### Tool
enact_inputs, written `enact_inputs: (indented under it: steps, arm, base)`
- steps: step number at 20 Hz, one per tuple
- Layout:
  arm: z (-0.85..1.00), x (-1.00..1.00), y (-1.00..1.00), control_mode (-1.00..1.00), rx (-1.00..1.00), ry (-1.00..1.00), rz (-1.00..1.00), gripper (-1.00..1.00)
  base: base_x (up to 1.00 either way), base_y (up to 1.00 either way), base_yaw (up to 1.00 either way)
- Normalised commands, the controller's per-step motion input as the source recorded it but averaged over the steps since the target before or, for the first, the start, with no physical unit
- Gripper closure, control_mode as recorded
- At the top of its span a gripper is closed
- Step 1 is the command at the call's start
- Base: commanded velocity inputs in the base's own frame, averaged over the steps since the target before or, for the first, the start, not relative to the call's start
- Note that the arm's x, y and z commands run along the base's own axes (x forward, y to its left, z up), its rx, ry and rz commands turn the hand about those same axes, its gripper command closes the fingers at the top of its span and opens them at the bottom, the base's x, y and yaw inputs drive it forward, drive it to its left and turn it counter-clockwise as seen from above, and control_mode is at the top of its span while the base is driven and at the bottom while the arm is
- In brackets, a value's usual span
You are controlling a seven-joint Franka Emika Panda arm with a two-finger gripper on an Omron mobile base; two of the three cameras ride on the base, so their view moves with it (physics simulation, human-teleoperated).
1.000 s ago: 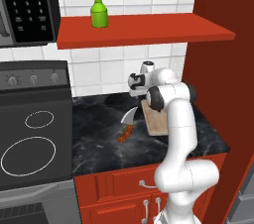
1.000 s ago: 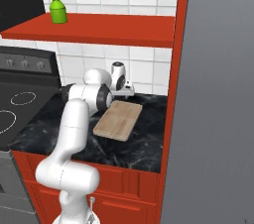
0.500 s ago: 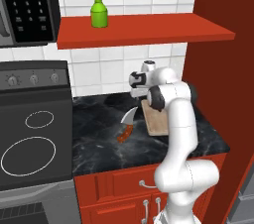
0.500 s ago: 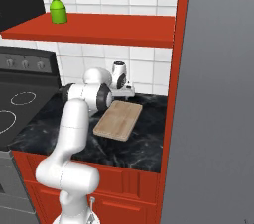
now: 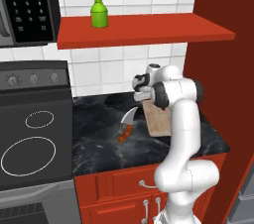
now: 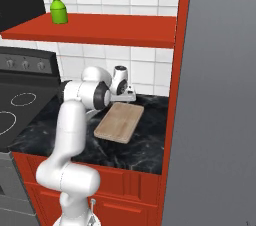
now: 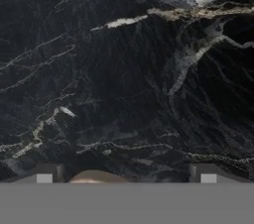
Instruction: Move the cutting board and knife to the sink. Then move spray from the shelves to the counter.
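Easing the gripper (image 5: 140,95) slightly lower toward the far end of the cutting board (image 5: 158,120); arm shifting only a touch.

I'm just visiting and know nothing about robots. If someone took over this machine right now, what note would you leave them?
Gripper: open, holding nothing, low over the counter near the board's back edge.
Cutting board: flat on the counter by the red side panel.
Knife: on the counter, left of the board.
Spray: upright on the shelf.
Done: nothing.
Left: board and knife to the sink, then spray to the counter.
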Motion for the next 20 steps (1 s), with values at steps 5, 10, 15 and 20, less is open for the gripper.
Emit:
enact_inputs:
  steps: [5, 10, 15, 20]
  arm:
    - [-0.23, -0.56, -0.07, -1.00, 0.00, -0.09, 0.08, -1.00]
    - [-0.24, -0.54, -0.09, -1.00, 0.01, -0.05, 0.08, -1.00]
    - [-0.25, -0.52, -0.11, -1.00, 0.02, -0.02, 0.07, -1.00]
    - [-0.24, -0.51, -0.11, -1.00, 0.04, -0.01, 0.05, -1.00]
  base:
    - [0.00, 0.00, 0.00]
    - [0.00, 0.00, 0.00]
    - [0.00, 0.00, 0.00]
    - [0.00, 0.00, 0.00]
